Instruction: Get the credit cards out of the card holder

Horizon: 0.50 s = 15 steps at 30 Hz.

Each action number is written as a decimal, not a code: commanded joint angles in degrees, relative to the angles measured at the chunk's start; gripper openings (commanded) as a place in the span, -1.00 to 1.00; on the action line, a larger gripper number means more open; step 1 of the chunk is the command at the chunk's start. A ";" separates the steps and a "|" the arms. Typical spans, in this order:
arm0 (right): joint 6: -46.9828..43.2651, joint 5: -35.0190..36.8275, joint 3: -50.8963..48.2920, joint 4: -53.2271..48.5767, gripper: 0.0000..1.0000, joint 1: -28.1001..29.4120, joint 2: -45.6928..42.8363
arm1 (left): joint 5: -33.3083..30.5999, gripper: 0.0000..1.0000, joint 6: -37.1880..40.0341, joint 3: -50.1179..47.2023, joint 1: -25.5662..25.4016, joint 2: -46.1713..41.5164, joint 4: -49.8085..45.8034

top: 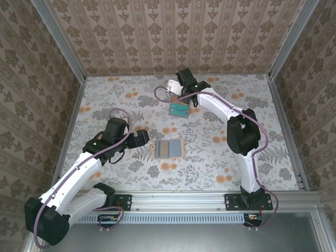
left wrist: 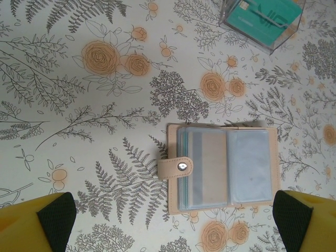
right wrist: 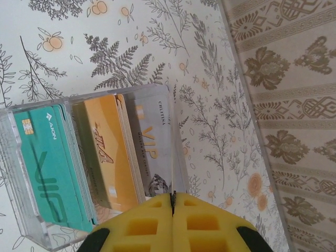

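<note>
One card holder (left wrist: 226,168) lies open and flat at mid-table. Its long axis runs left-right and its snap tab points to the left side. The left gripper (left wrist: 172,220) hovers to the left of it, jaws wide apart. Farther back, three stacks of credit cards (right wrist: 107,152), teal, orange and pale, sit in one clear box (right wrist: 11,157). Over it is the right gripper (right wrist: 172,202), pads pressed together.

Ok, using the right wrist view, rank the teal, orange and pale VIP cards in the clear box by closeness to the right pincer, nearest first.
1. Pale VIP card: rightmost of the three, just above the shut right pincer.
2. Orange card: in the middle, up and to the left of the pincer.
3. Teal card: leftmost, farthest off to the side.
</note>
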 commanded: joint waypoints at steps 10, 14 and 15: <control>-0.05 0.40 0.68 1.16 -1.00 -0.33 4.18 | 0.10 1.00 -0.47 -0.60 1.15 -1.47 -2.26; 0.59 1.38 0.80 2.26 -1.00 -0.48 4.94 | 0.20 1.00 -0.39 -0.70 1.33 -2.10 -2.75; 0.77 1.47 0.88 2.36 -1.00 -0.52 5.11 | 0.19 1.00 -0.38 -0.79 1.37 -2.31 -2.85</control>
